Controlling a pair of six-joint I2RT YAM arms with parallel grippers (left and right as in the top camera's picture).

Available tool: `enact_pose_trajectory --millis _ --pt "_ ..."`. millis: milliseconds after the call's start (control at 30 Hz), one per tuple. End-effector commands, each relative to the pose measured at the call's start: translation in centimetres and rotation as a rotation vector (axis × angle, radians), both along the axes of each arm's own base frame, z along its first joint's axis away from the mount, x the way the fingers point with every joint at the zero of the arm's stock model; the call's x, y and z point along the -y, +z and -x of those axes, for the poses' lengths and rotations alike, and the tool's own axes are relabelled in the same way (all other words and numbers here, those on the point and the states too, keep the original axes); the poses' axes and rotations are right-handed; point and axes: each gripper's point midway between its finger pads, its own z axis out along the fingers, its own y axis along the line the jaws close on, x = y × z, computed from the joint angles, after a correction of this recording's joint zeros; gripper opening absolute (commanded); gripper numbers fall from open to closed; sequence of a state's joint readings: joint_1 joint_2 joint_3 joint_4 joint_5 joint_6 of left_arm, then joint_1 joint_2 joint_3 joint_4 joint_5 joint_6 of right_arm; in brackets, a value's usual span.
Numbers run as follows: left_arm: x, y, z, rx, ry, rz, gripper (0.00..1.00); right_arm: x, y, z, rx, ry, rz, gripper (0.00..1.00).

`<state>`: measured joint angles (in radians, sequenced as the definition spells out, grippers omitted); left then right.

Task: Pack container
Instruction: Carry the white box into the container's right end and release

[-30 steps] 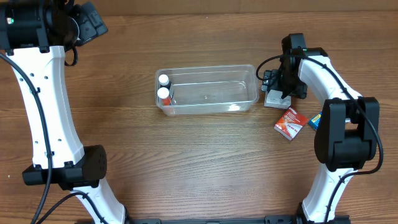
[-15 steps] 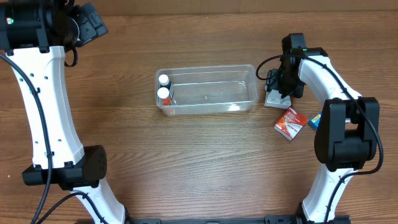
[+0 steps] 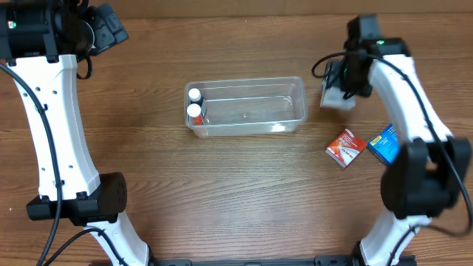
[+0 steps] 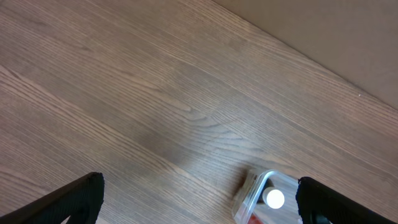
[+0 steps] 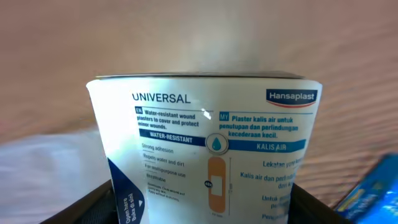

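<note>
wooden tabletop [image 3: 222,192], the container [image 3: 244,131] at its centre, white-capped bottles [image 3: 195,111] inside. right claw [image 3: 340,92] grips a plaster box [image 5: 211,155] just beside its right end: likely mid-carry; next, swing over the container and release. box reads "hansaplast", "universal", "water-resistant". left claw [image 4: 202,199] hangs open, well apart.

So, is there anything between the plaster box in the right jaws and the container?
Nothing visible. The plaster box hangs just beyond the right end of the container, with nothing in the gap. The two bottles stand inside at its left end.
</note>
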<state>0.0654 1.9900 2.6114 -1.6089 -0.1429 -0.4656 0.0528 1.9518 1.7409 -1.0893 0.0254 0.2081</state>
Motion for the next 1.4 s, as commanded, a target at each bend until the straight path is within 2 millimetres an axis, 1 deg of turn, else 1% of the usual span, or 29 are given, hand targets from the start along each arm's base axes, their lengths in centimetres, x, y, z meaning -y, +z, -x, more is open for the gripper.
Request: enact_pose_trajectory --millis 0,67,100,167,233,267,300,333,600,700,767,833,1067,1100,1133,1167,1267,1300,1367 --pt "0.1 0.7 0.2 0.021 0.006 0.007 1.0 -4.6 9.9 0.1 0.243 0.129 -0.072 0.71" --pt "0.1 0.7 0.2 0.021 0.006 0.007 1.0 -7.5 10.8 1.0 0.26 0.197 -0.09 0.72" --pt "0.1 0.7 0.2 0.021 0.005 0.008 1.0 -9.7 10.7 1.5 0.255 0.245 -0.096 0.72" --pt "0.1 0.7 0.2 0.02 0.005 0.008 1.0 -12.5 9.6 2.2 0.233 0.308 -0.097 0.72" --pt "0.1 0.7 0.2 0.02 0.005 0.008 1.0 -14.6 8.0 2.6 0.195 0.336 -0.104 0.73" --pt "0.1 0.7 0.2 0.02 0.005 0.008 1.0 -15.3 7.2 2.7 0.174 0.338 -0.105 0.73" --pt "0.1 0.7 0.2 0.02 0.005 0.008 1.0 -15.9 6.0 2.9 0.138 0.334 -0.106 0.73" --pt "0.1 0.7 0.2 0.02 0.004 0.007 1.0 -16.4 3.6 3.1 0.069 0.318 -0.103 0.73" --pt "0.1 0.7 0.2 0.019 -0.001 0.003 1.0 -16.1 -2.8 3.5 -0.097 0.306 -0.055 0.73" --pt "0.1 0.7 0.2 0.019 -0.001 0.003 1.0 -16.0 -4.3 3.7 -0.138 0.304 -0.044 0.73" --pt "0.1 0.7 0.2 0.02 -0.001 0.003 1.0 -15.9 -4.9 3.6 -0.144 0.301 -0.038 0.73" --pt "0.1 0.7 0.2 0.019 -0.001 0.003 1.0 -15.5 -5.2 3.2 -0.137 0.294 -0.01 0.76" --pt "0.1 0.7 0.2 0.018 -0.001 0.003 1.0 -14.2 -5.2 2.4 -0.107 0.271 0.072 0.78" --pt "0.1 0.7 0.2 0.018 -0.003 0.002 1.0 -14.2 -5.2 2.4 -0.106 0.271 0.072 0.82" --pt "0.1 0.7 0.2 0.018 -0.004 0.001 1.0 -14.2 -5.2 2.4 -0.106 0.271 0.072 0.89" --pt "0.1 0.7 0.2 0.018 -0.004 0.001 1.0 -14.2 -5.2 2.4 -0.106 0.271 0.072 0.91" --pt "0.1 0.7 0.2 0.018 -0.005 0.002 1.0 -14.3 -5.1 2.3 -0.102 0.271 0.07 0.91" --pt "0.1 0.7 0.2 0.018 -0.005 0.002 1.0 -14.3 -4.9 2.3 -0.099 0.272 0.069 0.91" --pt "0.1 0.7 0.2 0.018 -0.005 0.001 1.0 -14.4 -3.4 2.2 -0.071 0.271 0.062 0.92"
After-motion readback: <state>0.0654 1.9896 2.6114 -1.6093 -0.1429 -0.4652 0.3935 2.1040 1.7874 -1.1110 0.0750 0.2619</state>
